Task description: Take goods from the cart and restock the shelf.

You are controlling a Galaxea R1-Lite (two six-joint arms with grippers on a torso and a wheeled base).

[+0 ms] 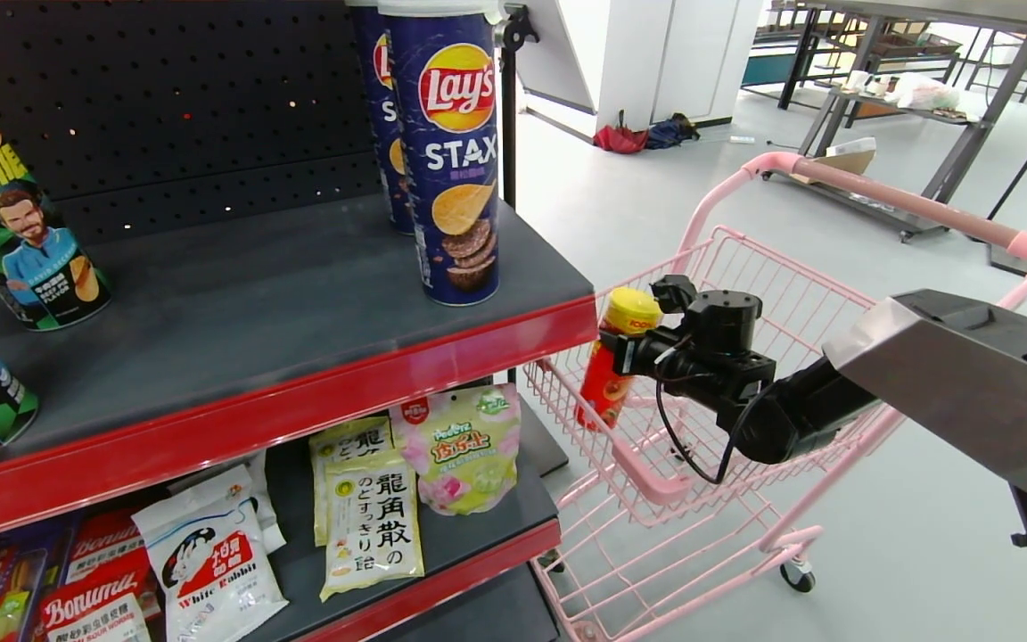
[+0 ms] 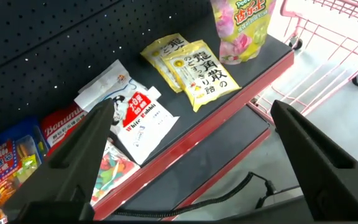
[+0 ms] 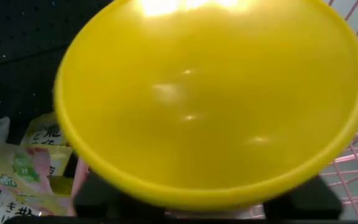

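A red chip can [image 1: 601,385] with a yellow lid [image 1: 630,311] leans inside the pink cart [image 1: 750,267], just right of the shelf's red front edge [image 1: 389,370]. My right gripper [image 1: 622,355] is shut on the can's upper part from the cart side. In the right wrist view the yellow lid [image 3: 210,99] sits close under the camera, with dark fingers [image 3: 98,194] below it. My left gripper [image 2: 191,155] stands open above the lower shelf board [image 2: 229,134], with nothing between its fingers [image 2: 73,162].
Two tall blue chip cans [image 1: 455,152] stand at the upper board's right end, green cans [image 1: 19,214] at its left. Candy bags [image 1: 371,517] and a white bag [image 1: 210,562] lie on the lower board. Tables and racks [image 1: 915,98] stand across the open floor.
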